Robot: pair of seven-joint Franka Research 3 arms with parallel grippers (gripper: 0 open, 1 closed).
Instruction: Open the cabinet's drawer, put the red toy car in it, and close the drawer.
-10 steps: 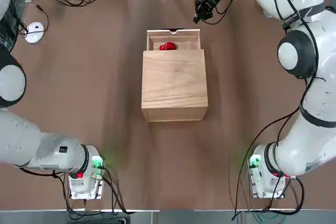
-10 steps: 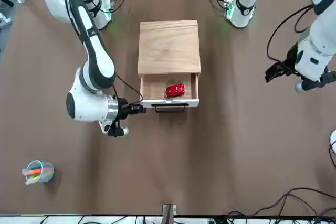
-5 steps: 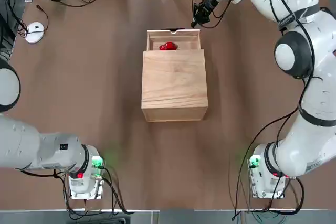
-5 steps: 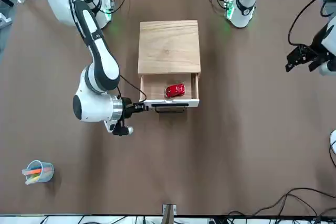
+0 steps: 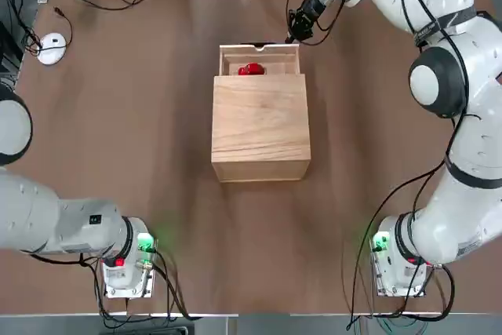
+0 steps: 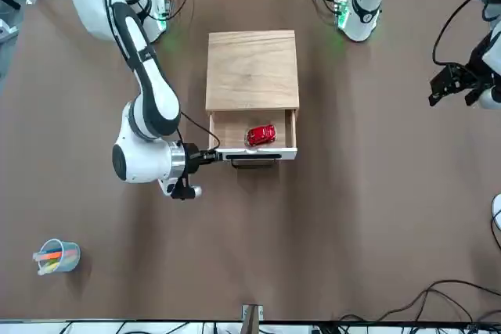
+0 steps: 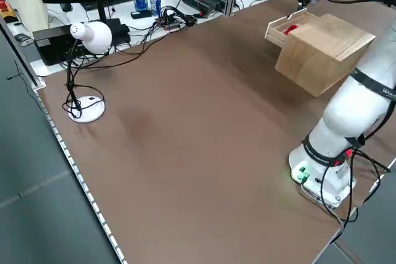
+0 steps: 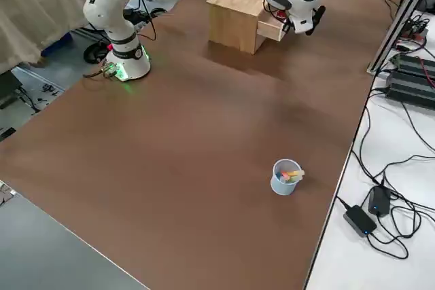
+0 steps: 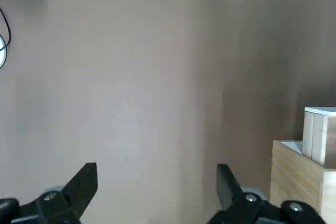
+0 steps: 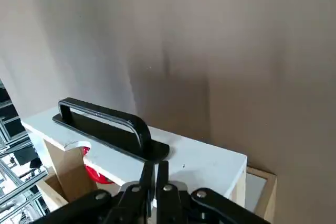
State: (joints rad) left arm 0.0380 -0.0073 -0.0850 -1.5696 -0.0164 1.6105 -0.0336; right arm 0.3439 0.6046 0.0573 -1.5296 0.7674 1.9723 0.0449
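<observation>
- The red toy car point(image 5: 251, 69) lies inside the drawer point(image 5: 260, 59), which stands pulled out of the cabinet point(image 5: 260, 127) on the side away from the arms' bases.
- The front view shows what the top view mostly hides: the drawer's dark handle point(image 6: 254, 159) on its white front panel, with the car point(image 6: 261, 135) sitting a little right of the tray's middle in that picture.
- The right wrist view gives the handle point(image 10: 105, 121) from close by, and the car point(image 10: 94, 172) only as a red sliver behind the front panel.
- The right gripper point(image 6: 213, 156) reaches level toward the drawer front from the side, its two fingers nearly closed, their tips just beside the end of the handle; whether they touch the panel cannot be told.
- The right arm stretches over the table and bends back in toward the drawer, its forearm sloping down to the wrist.
- The left gripper point(image 6: 452, 88) hangs far off to the robot's left, well apart from the cabinet, its fingers point(image 9: 84, 182) spread wide and empty above bare table point(image 9: 131, 87).
- The round white base of a stand and a cup of crayons point(image 6: 56, 256) sit near the table's far edge.
</observation>
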